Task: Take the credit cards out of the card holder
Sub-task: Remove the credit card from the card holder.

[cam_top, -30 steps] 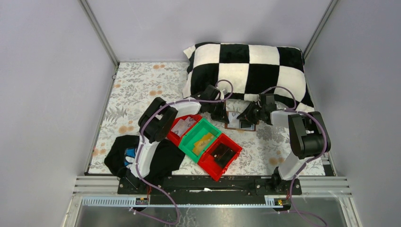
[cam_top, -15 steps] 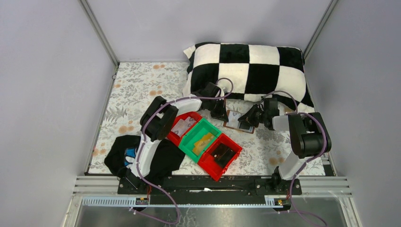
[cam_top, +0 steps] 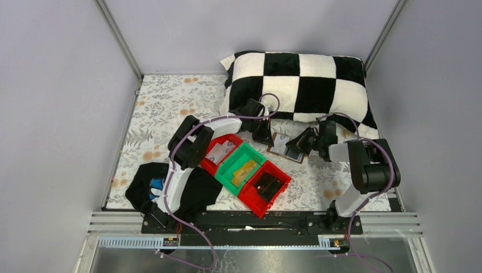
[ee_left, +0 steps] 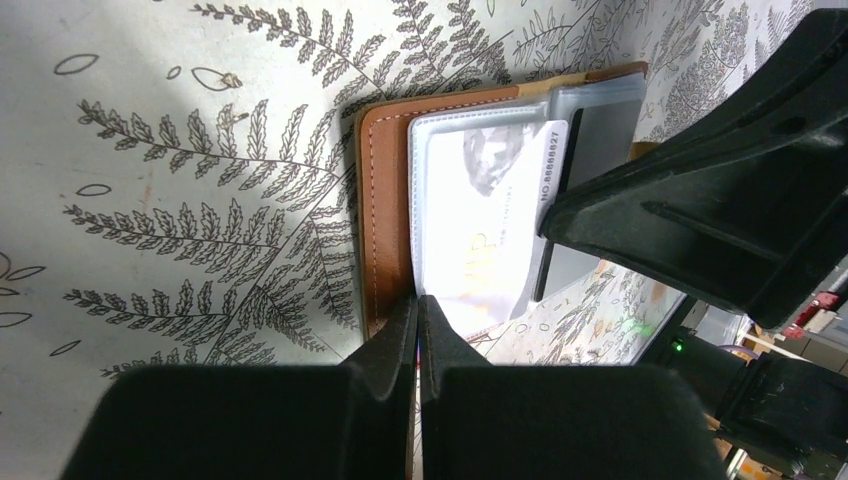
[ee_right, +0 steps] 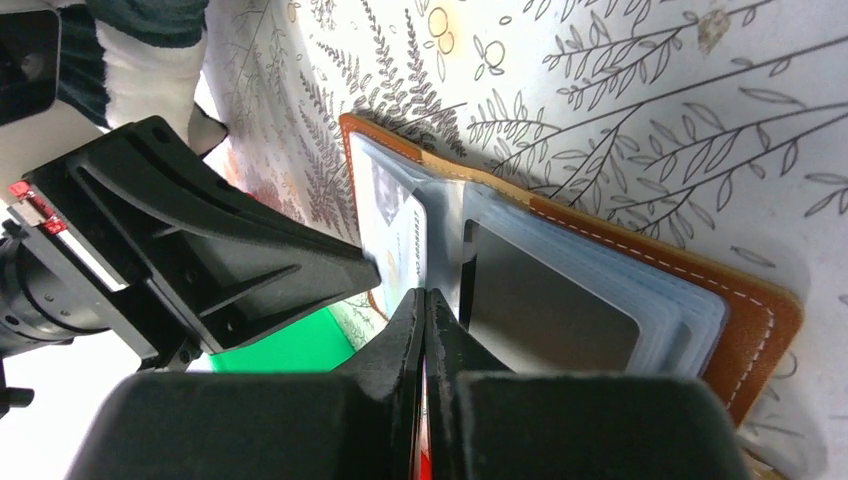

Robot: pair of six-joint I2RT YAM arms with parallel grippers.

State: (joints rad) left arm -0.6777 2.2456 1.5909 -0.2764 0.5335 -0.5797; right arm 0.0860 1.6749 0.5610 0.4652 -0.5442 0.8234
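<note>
Neatly stitched leather card holder [ee_left: 385, 200], glossy rectangular credit card [ee_left: 480, 220]

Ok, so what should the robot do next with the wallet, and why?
Probably the right gripper should slide the white credit card out of the card holder. Its shut tips sit at the card's edge, while the left gripper is shut at the holder's brown rim, seemingly steadying it.

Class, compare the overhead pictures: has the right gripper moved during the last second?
Yes. The right gripper has turned a little, its tips staying at the card holder in the overhead view.
</note>
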